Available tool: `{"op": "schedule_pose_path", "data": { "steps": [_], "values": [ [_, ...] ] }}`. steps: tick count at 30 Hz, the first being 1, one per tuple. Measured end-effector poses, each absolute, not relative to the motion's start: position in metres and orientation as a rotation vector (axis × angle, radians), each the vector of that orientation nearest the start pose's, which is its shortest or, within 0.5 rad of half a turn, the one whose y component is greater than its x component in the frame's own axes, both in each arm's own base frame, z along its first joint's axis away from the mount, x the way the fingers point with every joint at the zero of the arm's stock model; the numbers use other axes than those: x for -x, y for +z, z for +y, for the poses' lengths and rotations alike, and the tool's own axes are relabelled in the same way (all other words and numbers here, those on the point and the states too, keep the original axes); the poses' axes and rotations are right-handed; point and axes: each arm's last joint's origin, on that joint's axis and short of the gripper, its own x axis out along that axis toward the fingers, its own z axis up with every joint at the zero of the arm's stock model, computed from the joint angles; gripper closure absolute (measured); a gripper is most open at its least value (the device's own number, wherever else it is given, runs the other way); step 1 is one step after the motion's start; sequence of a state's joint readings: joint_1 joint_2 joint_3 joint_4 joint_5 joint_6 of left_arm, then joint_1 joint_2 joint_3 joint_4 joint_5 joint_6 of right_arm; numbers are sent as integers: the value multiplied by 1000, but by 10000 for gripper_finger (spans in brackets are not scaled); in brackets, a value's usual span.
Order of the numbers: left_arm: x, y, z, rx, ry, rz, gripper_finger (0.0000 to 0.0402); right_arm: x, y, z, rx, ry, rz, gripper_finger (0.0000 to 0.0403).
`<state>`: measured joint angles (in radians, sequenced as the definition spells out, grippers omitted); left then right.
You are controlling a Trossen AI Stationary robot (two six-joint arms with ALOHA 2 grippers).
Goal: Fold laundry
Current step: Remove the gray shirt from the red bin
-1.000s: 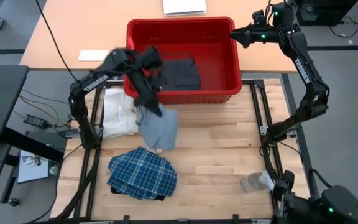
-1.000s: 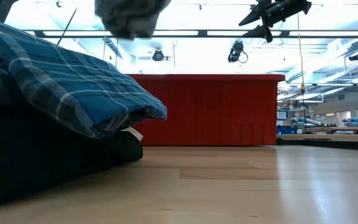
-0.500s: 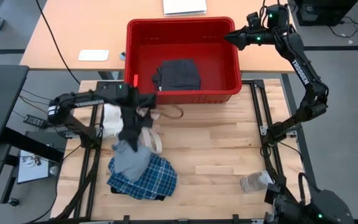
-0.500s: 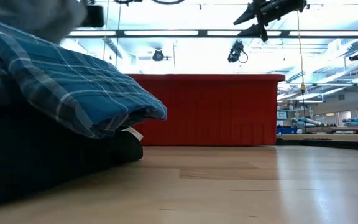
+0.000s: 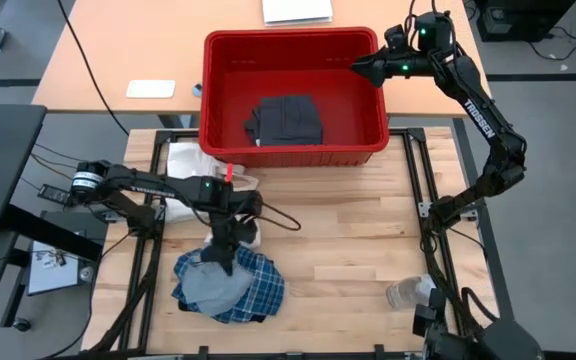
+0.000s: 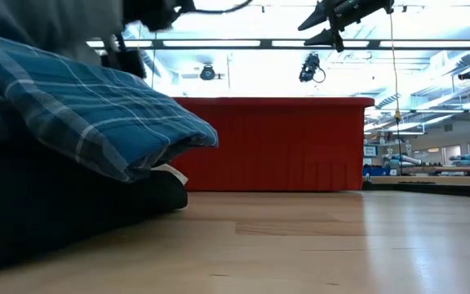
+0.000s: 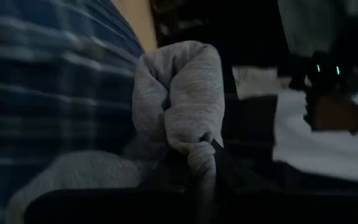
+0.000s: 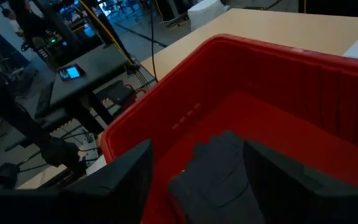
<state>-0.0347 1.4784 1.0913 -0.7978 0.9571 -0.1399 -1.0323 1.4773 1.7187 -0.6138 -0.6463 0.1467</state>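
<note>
My left gripper (image 5: 230,243) is shut on a light grey garment (image 5: 211,286) that lies heaped on the blue-and-white plaid shirt (image 5: 260,287) near the table's near left corner. The low view shows the plaid shirt (image 6: 96,106) resting on a dark layer (image 6: 55,204), with the grey cloth (image 6: 47,23) on top of it. A folded dark grey piece (image 5: 286,120) lies on the floor of the red bin (image 5: 368,130). My right gripper (image 5: 360,68) hangs open above the bin's far right corner, touching nothing; its wrist view looks down on the dark piece (image 8: 219,180). My left gripper pinches a bunched fold of the grey garment (image 7: 188,118) between its two fingers (image 7: 229,171), several layers gathered together. It comes slanting down from the far side. The bunch rises from the fingers, and the rest of the garment (image 5: 208,290) lies slack on the plaid shirt.
A cream tote bag (image 5: 190,178) lies by the table's left edge, its strap (image 5: 280,218) looping out to the right. A clear plastic bottle (image 5: 411,292) lies near the right edge. Bare wood (image 5: 348,240) stretches between the shirt and the bottle.
My left gripper has swung from the bin's near left corner toward the table's near edge and down, still shut on the grey garment. The garment hung below it before; now it lies heaped on the plaid shirt. My right gripper has drifted slightly left over the bin.
</note>
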Motion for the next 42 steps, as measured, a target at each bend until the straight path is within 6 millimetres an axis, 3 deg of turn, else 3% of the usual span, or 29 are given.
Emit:
{"op": "schedule_pose_path", "data": {
  "steps": [5, 9, 17, 21, 27, 32, 37, 42],
  "values": [
    [-285, 235, -26, 598, -629, 1082, 345, -176, 450, -248, -409, -402, 231, 147],
    [-291, 234, -22, 483, -451, 1035, 300, -178, 450, -247, -408, -394, 234, 147],
    [-296, 242, -23, 475, -468, 994, 167, -178, 450, -247, -409, -395, 236, 147],
    [-295, 260, -19, 501, -468, 1045, 129, -178, 450, -247, -408, -394, 235, 147],
    [-290, 312, -8, 237, -277, 1089, 129, -178, 450, -247, -407, -394, 235, 147],
    [-285, 338, -16, 135, -201, 903, 149, -178, 450, -246, -413, -377, 234, 147],
    [-254, 318, -21, 201, -80, 776, 186, -169, 458, -239, -411, -395, 212, 147],
    [-218, 293, -19, 346, 116, 558, 221, -157, 477, -217, -347, -404, 155, 147]
  ]
}}
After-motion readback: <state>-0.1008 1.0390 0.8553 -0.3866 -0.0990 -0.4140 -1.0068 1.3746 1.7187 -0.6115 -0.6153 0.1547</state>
